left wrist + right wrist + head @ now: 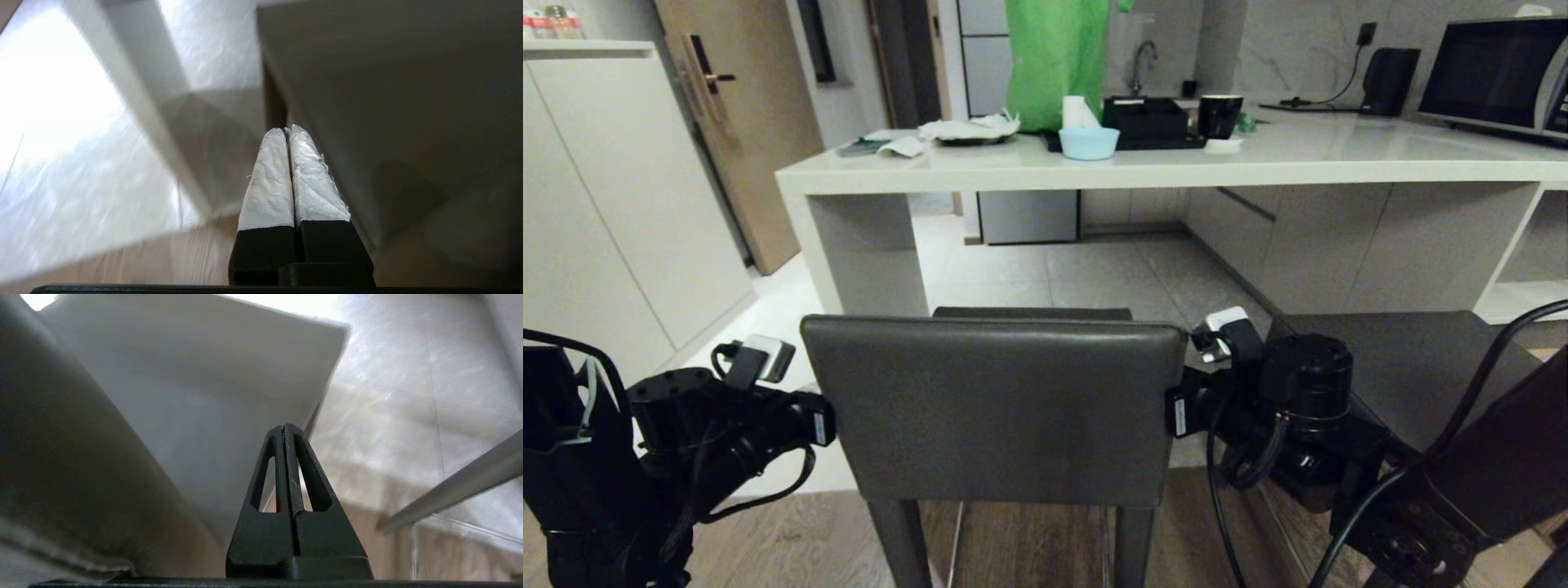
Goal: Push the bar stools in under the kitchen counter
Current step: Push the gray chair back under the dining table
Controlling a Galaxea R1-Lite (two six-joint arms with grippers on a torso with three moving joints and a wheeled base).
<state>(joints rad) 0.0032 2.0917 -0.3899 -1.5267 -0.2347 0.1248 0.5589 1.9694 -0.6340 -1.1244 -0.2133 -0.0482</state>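
Note:
One bar stool stands right in front of me, its dark grey backrest (pixel 996 408) facing me and its seat toward the kitchen counter (pixel 1176 167). A second bar stool (pixel 1405 367) stands to its right, partly behind my right arm. My left arm (pixel 686 425) reaches to the backrest's left edge and my right arm (pixel 1298 392) to its right edge; the backrest hides both sets of fingertips in the head view. The left gripper (pixel 286 131) is shut and empty, close beside the stool's dark side (pixel 388 102). The right gripper (pixel 284 426) is shut and empty next to the stool (pixel 61 457).
On the counter are a blue bowl (pixel 1089 143), a black tray (pixel 1147 122), a black mug (pixel 1219 116) and a microwave (pixel 1499 73). The counter's panel leg (pixel 866 253) stands ahead on the left, a tall white cabinet (pixel 613 204) further left. A thin metal bar (pixel 449 486) crosses near the right gripper.

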